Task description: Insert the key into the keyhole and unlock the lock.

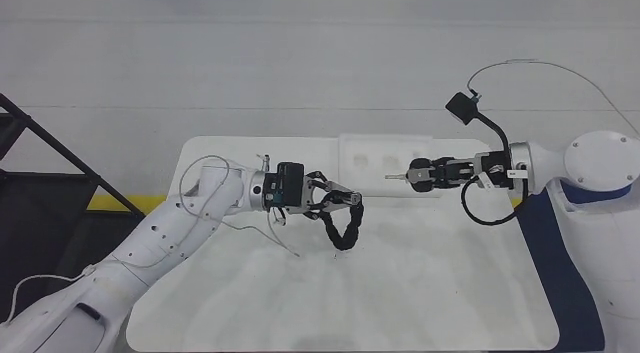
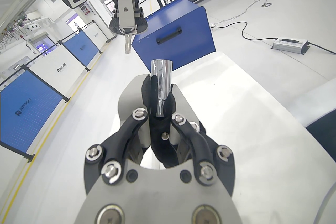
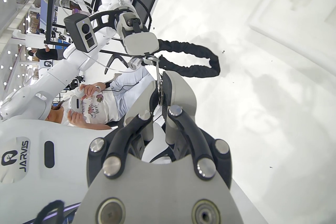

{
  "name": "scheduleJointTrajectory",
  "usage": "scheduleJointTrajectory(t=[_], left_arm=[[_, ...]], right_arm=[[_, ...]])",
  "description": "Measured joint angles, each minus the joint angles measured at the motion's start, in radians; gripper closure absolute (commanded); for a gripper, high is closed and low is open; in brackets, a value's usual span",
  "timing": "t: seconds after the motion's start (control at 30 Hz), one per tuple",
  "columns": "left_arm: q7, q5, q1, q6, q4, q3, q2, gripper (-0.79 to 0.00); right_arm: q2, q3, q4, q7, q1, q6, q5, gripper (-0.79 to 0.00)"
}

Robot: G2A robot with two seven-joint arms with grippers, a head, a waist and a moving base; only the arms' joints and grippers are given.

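Observation:
My left gripper (image 1: pixel 343 196) is shut on the lock, a chrome cylinder (image 2: pixel 161 75) with a black sleeved cable loop (image 1: pixel 347 229) hanging below it over the middle of the white table (image 1: pixel 450 283). The cylinder's end sticks out past the fingertips (image 2: pixel 136 93). To its right, my right gripper (image 1: pixel 412 175) is shut on the key (image 1: pixel 397 177), whose blade points at the lock with a small gap between them. In the left wrist view the key (image 2: pixel 127 45) hangs from the right gripper (image 2: pixel 127 29) beyond the cylinder. In the right wrist view the key (image 3: pixel 157 72) reaches towards the cable loop (image 3: pixel 194 59).
A white foam block with shallow recesses (image 1: pixel 400 158) lies along the table's back edge, just behind both grippers. A black frame (image 1: pixel 40 143) stands off the table's left side. A blue cabinet (image 2: pixel 178 33) stands on the floor beyond the table.

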Motion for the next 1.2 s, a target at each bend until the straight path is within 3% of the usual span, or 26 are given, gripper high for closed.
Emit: scheduleJointTrajectory(t=[0.1, 0.57, 0.77, 0.97, 1.2], left_arm=[[0.023, -0.005, -0.016, 0.021, 0.033, 0.02, -0.018, 0.0], [0.022, -0.005, -0.015, 0.021, 0.032, 0.02, -0.018, 0.0], [-0.028, -0.029, 0.019, 0.055, 0.022, 0.012, -0.022, 0.0], [-0.028, -0.047, 0.033, 0.158, 0.062, 0.017, -0.048, 0.0], [0.064, -0.048, 0.006, 0.222, 0.144, 0.069, -0.105, 0.0]], right_arm=[[0.0, 0.0, 0.0, 0.0, 0.0, 0.0, 0.0, 0.0], [0.0, -0.001, 0.0, -0.001, -0.001, 0.0, 0.0, 0.0], [0.01, -0.035, -0.107, 0.0, 0.005, 0.059, -0.135, 0.0], [0.023, -0.052, -0.229, 0.05, 0.033, 0.164, -0.23, 0.0], [0.04, -0.083, -0.314, 0.049, 0.044, 0.232, -0.318, 0.0]])
